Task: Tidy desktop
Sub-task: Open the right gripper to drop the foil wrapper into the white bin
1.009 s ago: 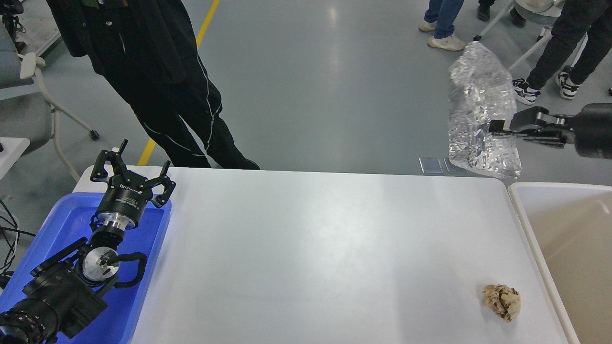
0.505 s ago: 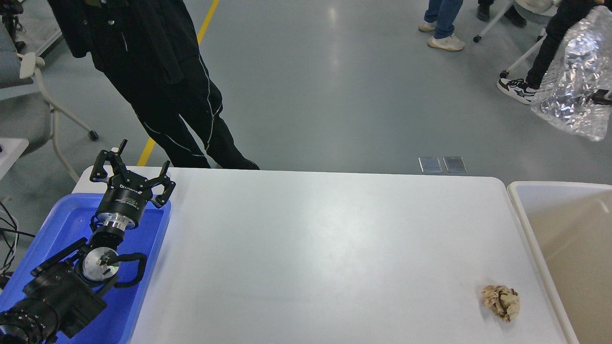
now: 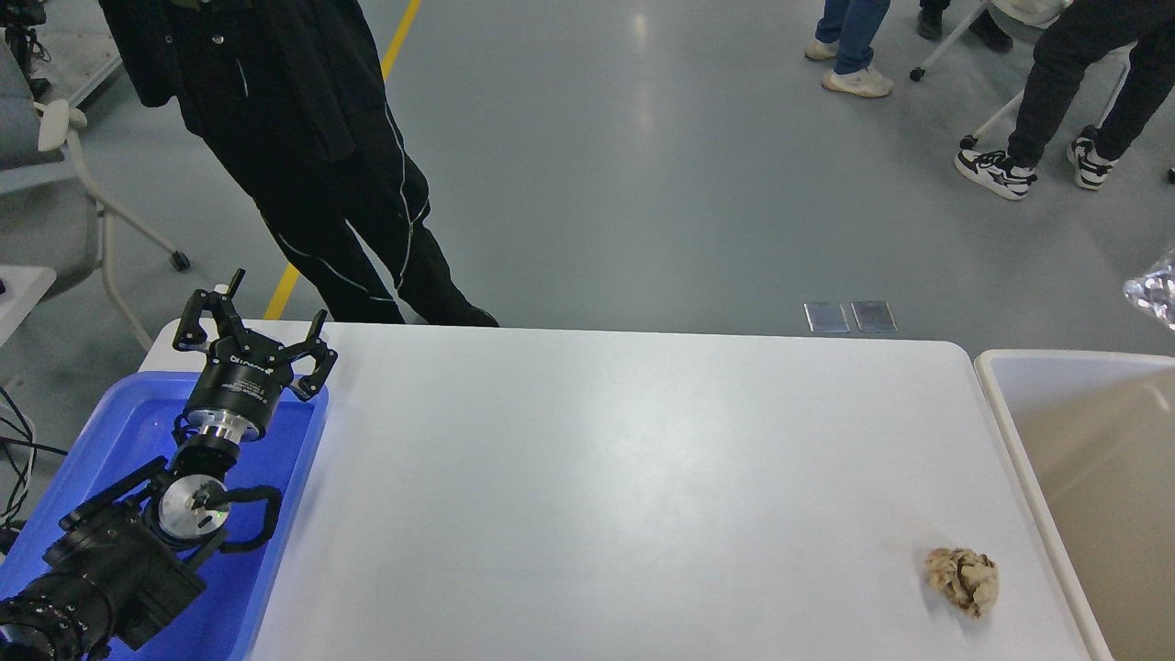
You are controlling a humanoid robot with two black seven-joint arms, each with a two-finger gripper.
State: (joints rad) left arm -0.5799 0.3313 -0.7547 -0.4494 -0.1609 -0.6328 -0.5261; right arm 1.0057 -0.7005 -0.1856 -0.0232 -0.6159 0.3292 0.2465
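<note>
The desktop (image 3: pixel 624 477) fills the middle of the view, nearly bare: only a crumpled brown paper wad (image 3: pixel 962 579) lies near its right edge, just beside the beige-lined bin (image 3: pixel 1014 431). That wad looks like the next thing to clear, and the job would go best with a straight-down pinch on its bulk, since the glossy top lets light scraps skid. The left gripper (image 3: pixel 252 341) hangs over the blue tray (image 3: pixel 119 431) with fingers spread and nothing in them. The right gripper is out of view; a silvery scrap (image 3: pixel 1155 292) at the right edge may be what it carries. People stand on the grey floor beyond.
</note>
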